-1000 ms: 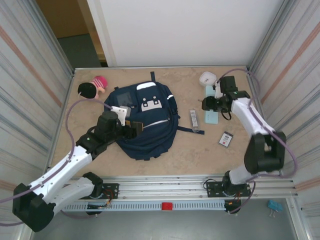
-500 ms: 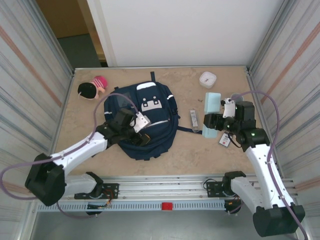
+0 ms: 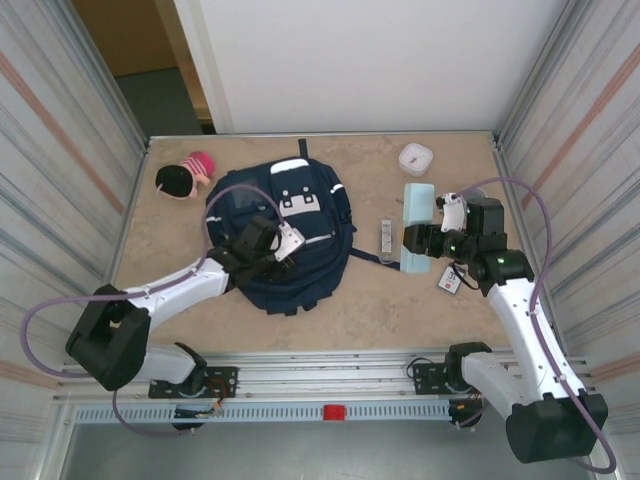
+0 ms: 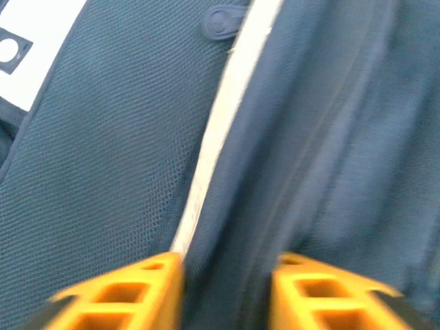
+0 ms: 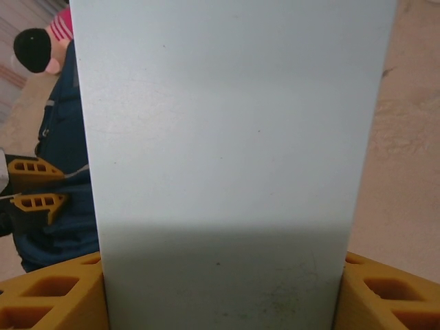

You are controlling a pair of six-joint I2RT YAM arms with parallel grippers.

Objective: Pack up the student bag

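- The bag (image 3: 318, 258) lies flat on the desk (image 3: 350, 310), left of its middle and nearer the far edge. I see no opening in it and nothing inside, so packing looks barely begun.
- The left jaws sit on the bag's front, straddling a fold of fabric beside the white stripe (image 4: 213, 137). Whether they have pinched it I cannot tell. This looks like an attempt to open the bag.
- The right jaws grip a pale box (image 3: 418, 212) around its middle, holding it right of the bag and apart from it, probably the first item to go in.
- Lying loose on the desk: a doll (image 3: 183, 173) at the far left corner, a white tub (image 3: 415, 157) by the far edge, a clear case (image 3: 385, 240) just right of the bag, and a card (image 3: 452, 279) nearer the right edge.
- Left to do, in my judgement: open the bag, put in the box and the loose things, then close it.
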